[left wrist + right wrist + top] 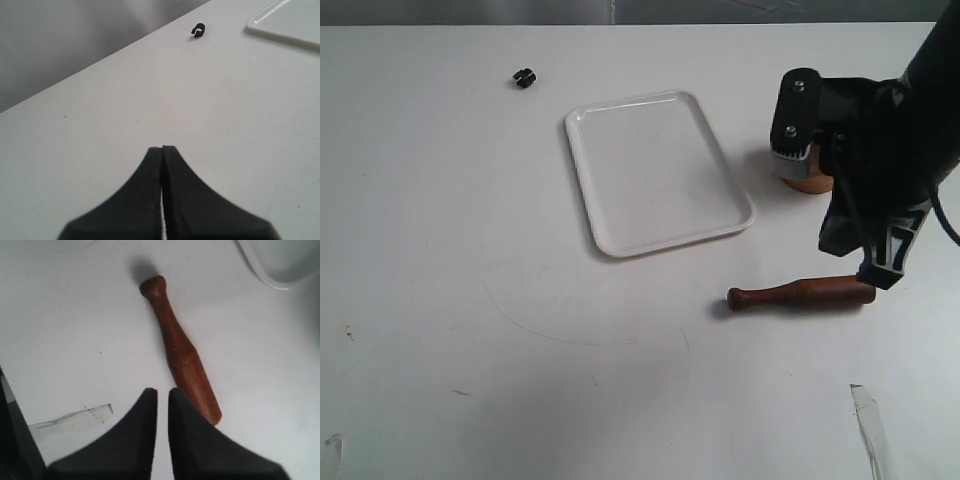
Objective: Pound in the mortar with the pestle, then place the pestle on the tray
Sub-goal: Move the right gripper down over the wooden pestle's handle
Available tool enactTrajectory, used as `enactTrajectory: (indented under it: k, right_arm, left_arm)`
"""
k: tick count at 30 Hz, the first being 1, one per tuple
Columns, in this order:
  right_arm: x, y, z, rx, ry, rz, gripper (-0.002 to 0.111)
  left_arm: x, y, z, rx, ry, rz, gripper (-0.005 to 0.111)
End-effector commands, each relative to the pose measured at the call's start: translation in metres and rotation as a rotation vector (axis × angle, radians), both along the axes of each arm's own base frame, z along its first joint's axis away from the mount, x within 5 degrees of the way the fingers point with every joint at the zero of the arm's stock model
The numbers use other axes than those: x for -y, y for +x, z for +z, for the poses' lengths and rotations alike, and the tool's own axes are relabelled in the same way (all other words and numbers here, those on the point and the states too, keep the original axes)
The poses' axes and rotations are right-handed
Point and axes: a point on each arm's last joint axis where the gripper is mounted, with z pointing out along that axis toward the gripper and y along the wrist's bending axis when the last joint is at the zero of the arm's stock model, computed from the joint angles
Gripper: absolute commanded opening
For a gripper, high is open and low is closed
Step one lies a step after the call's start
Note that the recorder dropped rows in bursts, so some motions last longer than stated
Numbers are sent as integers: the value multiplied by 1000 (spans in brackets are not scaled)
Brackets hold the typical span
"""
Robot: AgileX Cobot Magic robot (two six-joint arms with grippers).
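The dark reddish-brown pestle [800,293] [179,352] lies flat on the table, knob toward the tray. My right gripper [882,276] [162,390] hovers well above and beside its thick end; the jaws stand a narrow gap apart with only table between them. The white tray [582,180] [280,270] sits mid-table with nothing on it. The light-brown mortar [810,180] stands right of the tray, mostly hidden behind my right arm. My left gripper [162,147] is shut and holds nothing over bare table; the exterior view does not show it.
A small black clip-like part [524,77] [198,31] lies at the far left of the table. A strip of clear tape [868,420] [70,417] is stuck near the front right. The tray's corner [287,25] shows in the left wrist view.
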Motion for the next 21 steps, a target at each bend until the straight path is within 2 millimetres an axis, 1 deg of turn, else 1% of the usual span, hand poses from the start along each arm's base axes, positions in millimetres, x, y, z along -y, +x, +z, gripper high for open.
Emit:
enactTrajectory:
  k: [1, 2, 4, 5, 7, 11, 16, 21]
  right_arm:
    - [-10, 0, -7, -68, 57, 28, 41]
    - [-12, 0, -9, -84, 67, 27, 53]
    - [-15, 2, -16, -99, 81, 17, 71]
    - [-16, 4, -21, -104, 78, 13, 75]
    - [-18, 7, -30, -113, 70, 12, 74]
    - [-23, 15, -52, -149, 46, 0, 70]
    - [-25, 19, -77, -207, 10, 35, 66]
    - [-27, 24, -91, -204, -3, 37, 65]
  left_arm:
    - [1, 0, 0, 4, -15, -6, 0]
    - [1, 0, 0, 4, -15, -6, 0]
    - [1, 0, 0, 4, -15, -6, 0]
    - [1, 0, 0, 4, -15, -6, 0]
    - [1, 0, 0, 4, -15, -6, 0]
    - [1, 0, 0, 4, -15, -6, 0]
    - [1, 0, 0, 4, -15, -6, 0]
    - [1, 0, 0, 4, -15, -6, 0]
